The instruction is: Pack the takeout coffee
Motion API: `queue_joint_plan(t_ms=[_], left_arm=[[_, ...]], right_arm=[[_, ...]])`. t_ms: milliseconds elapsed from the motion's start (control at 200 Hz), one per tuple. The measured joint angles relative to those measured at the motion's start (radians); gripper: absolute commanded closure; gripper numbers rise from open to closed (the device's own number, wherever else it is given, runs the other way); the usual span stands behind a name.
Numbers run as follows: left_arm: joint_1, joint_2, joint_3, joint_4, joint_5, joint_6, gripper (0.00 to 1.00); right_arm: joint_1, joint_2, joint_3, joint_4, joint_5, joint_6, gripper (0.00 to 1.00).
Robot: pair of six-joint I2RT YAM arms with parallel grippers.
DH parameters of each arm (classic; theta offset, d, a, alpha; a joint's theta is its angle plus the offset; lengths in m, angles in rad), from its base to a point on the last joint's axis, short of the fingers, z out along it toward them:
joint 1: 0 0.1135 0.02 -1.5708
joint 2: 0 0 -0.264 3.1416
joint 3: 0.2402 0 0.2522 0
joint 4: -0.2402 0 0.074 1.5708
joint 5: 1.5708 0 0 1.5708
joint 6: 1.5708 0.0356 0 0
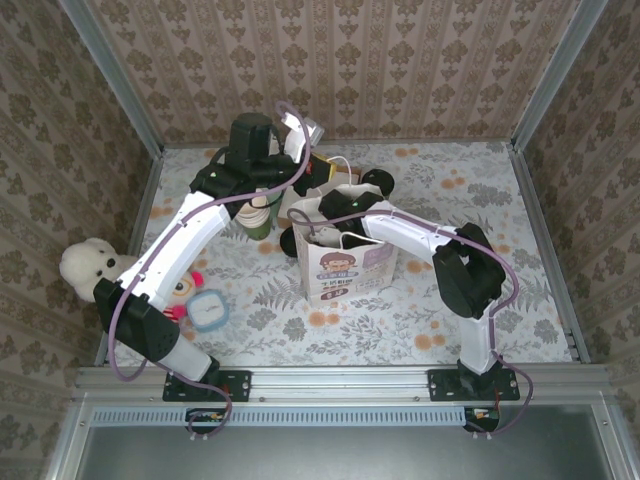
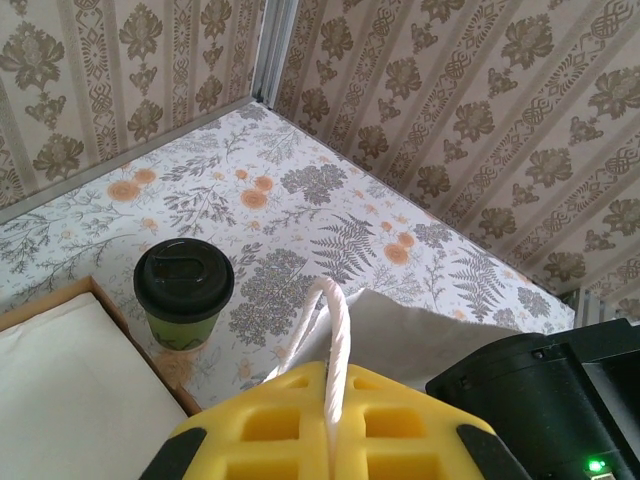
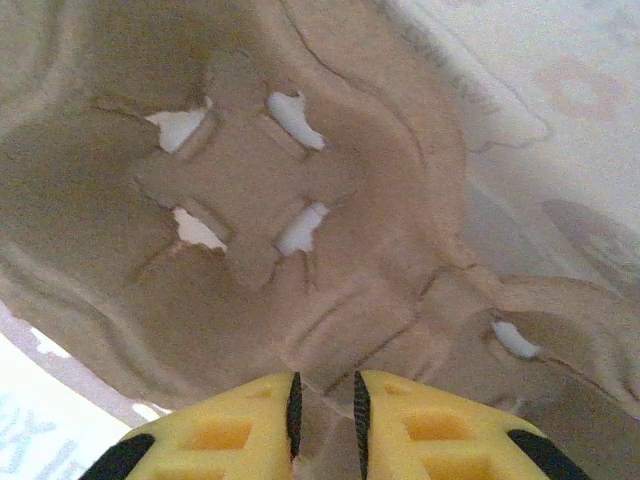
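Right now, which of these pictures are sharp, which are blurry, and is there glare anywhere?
Top view: evenly lit and sharp, with the print on the paper bag easy to see. Left wrist view: the coffee cup is crisp, with a faint sheen on its lid, while the left tool up close is soft. Right wrist view: the cardboard tray is blurred, and the upper right is washed out white.

Floral table (image 1: 450,320) carrying a printed paper bag (image 1: 345,270) standing mid-surface, a lidded green coffee cup (image 2: 184,295) sitting near it, a plush bear (image 1: 85,265) lying at the left edge
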Motion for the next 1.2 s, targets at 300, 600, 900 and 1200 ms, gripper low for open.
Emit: queue_joint_plan(t_ms=[300, 600, 900, 1200], left_arm=[[0.000, 0.000, -0.002, 0.000, 0.007, 0.014, 1.00], [-0.001, -0.001, -0.020, 0.008, 0.037, 0.026, 1.00], [-0.001, -0.002, -0.035, 0.007, 0.037, 0.031, 1.00], [-0.001, -0.008, -0.035, 0.002, 0.037, 0.042, 1.00]], right_arm=[[-0.001, -0.021, 0.008, -0.039, -0.111, -0.049, 0.65], [-0.002, 0.003, 0.008, -0.003, 0.002, -0.046, 0.64], [-0.003, 0.000, -0.008, 0.080, 0.071, -0.047, 0.52], [-0.001, -0.084, -0.079, 0.106, -0.034, -0.050, 0.43]])
